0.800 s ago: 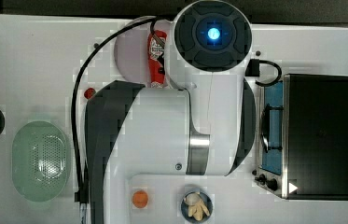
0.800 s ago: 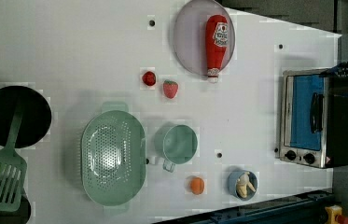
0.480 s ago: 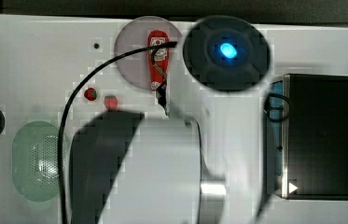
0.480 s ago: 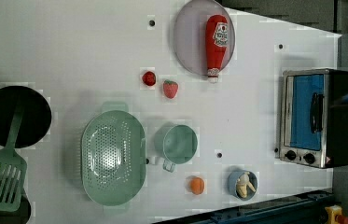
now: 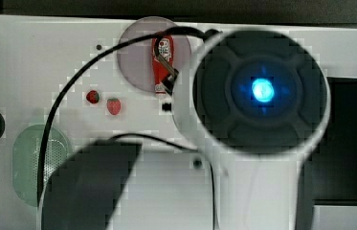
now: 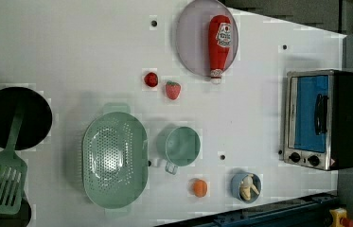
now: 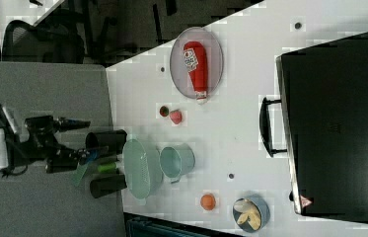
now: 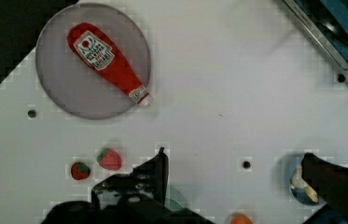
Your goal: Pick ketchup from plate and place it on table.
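Ketchup (image 6: 219, 43) lies on the plate (image 6: 193, 42), ungrasped; our fingers (image 8: 162, 172) hang spread apart; pick-up and move to the bench (image 6: 70, 47) remain.

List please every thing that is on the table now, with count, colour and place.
ketchup: 1, red, lying on the plate.
plate: 1, greyish-lilac, far table edge in the left view.
strawberries: 2, red, just below the plate.
basket: 1, mint green, beside the cup.
cup: 1, green, mid-table.
orange ball: 1, near the blue bowl.
bowl: 1, blue.
toaster oven: 1, black and silver, the left view's right.
utensil holders: 2, black.
spatula: 1, green.
table: 1, white.
gripper: 1, black, open, above the table.
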You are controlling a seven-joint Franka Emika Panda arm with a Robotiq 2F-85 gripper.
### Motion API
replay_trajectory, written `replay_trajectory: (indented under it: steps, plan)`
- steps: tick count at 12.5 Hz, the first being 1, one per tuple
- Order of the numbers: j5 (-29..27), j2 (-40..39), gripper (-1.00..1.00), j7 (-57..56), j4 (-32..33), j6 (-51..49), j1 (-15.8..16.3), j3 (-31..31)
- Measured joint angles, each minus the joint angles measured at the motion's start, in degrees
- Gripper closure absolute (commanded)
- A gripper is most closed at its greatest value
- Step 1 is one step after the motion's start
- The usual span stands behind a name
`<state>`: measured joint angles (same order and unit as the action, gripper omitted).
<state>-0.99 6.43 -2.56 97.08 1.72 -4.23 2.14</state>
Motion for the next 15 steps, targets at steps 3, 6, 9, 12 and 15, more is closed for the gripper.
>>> replay_trajectory:
  steps: [3, 6, 9, 12, 15]
  plan:
    - [0.26, -7.19, -1.0, 0.0, 0.17, 4.84, -0.12, 1.59]
    - [0.33, -16.46, -1.0, -0.27, 0.9, 9.63, 0.11, 1.91]
    - [0.32, -24.79, -1.0, -3.56, 1.79, 16.12, 0.22, 2.62]
    - [0.09, -31.7, -1.0, -11.67, 1.68, 24.57, 0.63, 3.36]
    - [0.35, -37.54, -1.0, -21.96, 2.07, 33.87, 1.95, 3.49]
